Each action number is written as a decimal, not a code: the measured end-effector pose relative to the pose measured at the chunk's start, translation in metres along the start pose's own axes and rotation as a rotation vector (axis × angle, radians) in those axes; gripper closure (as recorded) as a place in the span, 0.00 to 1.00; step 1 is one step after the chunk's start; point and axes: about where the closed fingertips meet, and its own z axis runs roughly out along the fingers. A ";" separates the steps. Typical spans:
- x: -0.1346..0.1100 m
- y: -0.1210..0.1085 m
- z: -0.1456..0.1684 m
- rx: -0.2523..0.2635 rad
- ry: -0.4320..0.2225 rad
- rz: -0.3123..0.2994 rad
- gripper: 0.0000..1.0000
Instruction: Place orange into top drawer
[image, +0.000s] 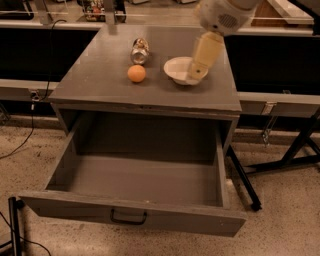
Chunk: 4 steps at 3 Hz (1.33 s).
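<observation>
The orange (136, 73) is a small round fruit on the grey cabinet top (100, 85), left of centre. The top drawer (135, 219) is pulled wide open below it, with a dark handle (128, 217) on its front panel and nothing inside. My gripper (196, 75) hangs from the cream arm (220, 15) at the upper right, over the white bowl (178, 70), to the right of the orange and apart from it.
A shiny can (140, 51) lies on its side just behind the orange. Black stand legs (280, 160) stand on the floor to the right of the cabinet. A cable (30, 135) runs down at the left.
</observation>
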 end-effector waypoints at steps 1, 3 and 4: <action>-0.045 -0.042 0.034 0.068 -0.112 0.081 0.00; -0.061 -0.043 0.066 0.048 -0.134 0.085 0.00; -0.069 -0.042 0.103 0.039 -0.177 0.129 0.00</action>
